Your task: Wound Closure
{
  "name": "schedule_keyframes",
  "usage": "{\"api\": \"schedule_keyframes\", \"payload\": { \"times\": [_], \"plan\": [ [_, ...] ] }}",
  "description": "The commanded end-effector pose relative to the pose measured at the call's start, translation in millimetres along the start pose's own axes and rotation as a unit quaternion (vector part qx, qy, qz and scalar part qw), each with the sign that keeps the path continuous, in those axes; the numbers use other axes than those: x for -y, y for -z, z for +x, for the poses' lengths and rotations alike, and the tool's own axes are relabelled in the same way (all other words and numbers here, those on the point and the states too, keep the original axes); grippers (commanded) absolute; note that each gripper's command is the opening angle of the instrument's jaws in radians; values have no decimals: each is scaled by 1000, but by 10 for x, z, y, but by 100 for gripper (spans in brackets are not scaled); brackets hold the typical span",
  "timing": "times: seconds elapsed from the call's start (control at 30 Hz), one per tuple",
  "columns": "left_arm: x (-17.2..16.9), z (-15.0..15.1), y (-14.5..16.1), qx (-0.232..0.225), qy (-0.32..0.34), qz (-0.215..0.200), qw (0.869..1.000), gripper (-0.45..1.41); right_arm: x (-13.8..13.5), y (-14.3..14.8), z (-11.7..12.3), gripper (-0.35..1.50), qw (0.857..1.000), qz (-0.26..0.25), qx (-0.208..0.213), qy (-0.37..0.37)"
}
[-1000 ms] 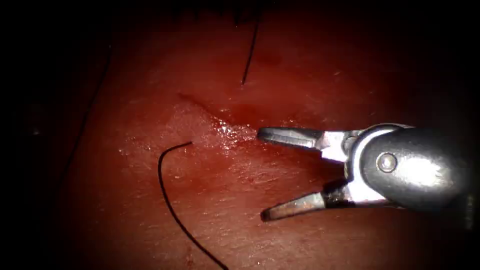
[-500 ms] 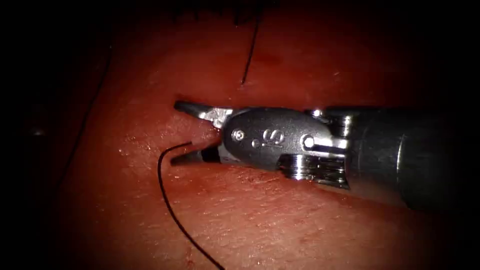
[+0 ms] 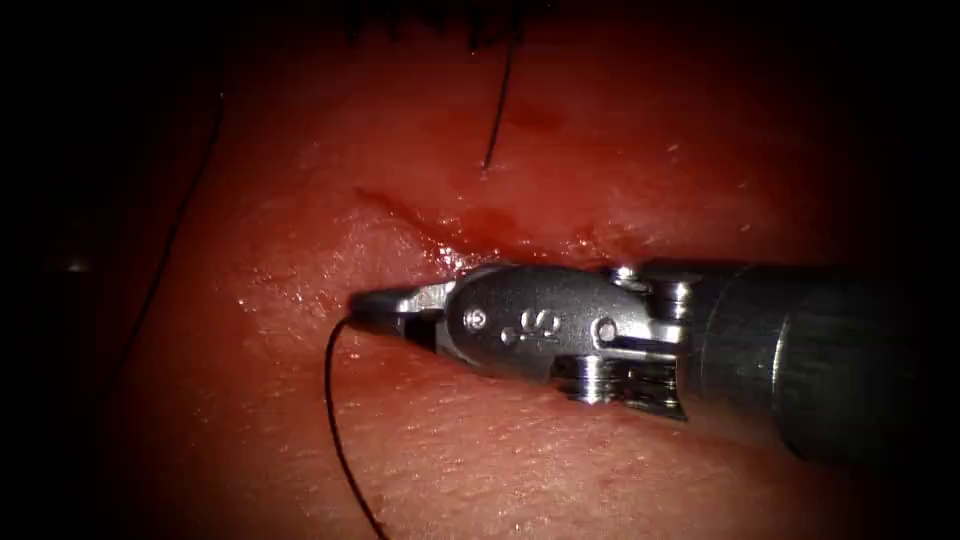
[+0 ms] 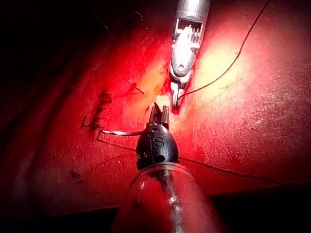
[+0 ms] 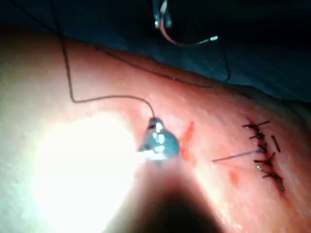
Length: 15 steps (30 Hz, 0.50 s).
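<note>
Step in hand: taking hold of the thread end. A second ago the right pincer (image 3: 370, 308) stood wide open over the tissue (image 3: 600, 480). Half a second ago it straddled the free end, and now it is clamped tight on it.

Endoscope view:
- The right tool enters from 3 o'clock, with its tips just left of centre.
- The thread (image 3: 335, 430) drops from the tips toward 6 o'clock, lying slack on the tissue.
- The grip point is on the left side of the cut (image 3: 420, 225), which runs from about 11 toward 3 o'clock past the tool.
- Red fluid (image 3: 490, 222) sits wet along the cut.
- An upper strand (image 3: 500, 100) comes down from 12 o'clock and enters the tissue above the cut.

Left wrist view:
- The left pincer (image 4: 159, 112) looks close to the right tool here, but is held well away from it, off the tissue.
- The needle (image 4: 121, 132) sticks out sideways from it, held near one end as far as I can judge.
- I read the jaws as closed on the needle, which is clear of the tissue and not in it.
- Finished stitches (image 4: 99, 114) lie beyond the needle's free end.

Next move, as a judgement:
- It needs a firm hold on that short end, since a slip loses it.
- Any pull should run along the strand, gently, so the tissue edge is not torn.
- The needle should stay off the tissue and out of the slack.
</note>
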Motion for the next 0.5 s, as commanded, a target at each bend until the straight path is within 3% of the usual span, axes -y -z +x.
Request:
{"api": "schedule_keyframes", "payload": {
  "times": [0.03,0.5],
  "plan": [
    [0,-4,-7,0,2,-1,1000,-45,6,-6,6,-35,1000,6,3,-1],
    [0,-4,-7,0,2,-1,1000,-45,10,0,22,-35,1000,13,1,-6]
  ]
}}
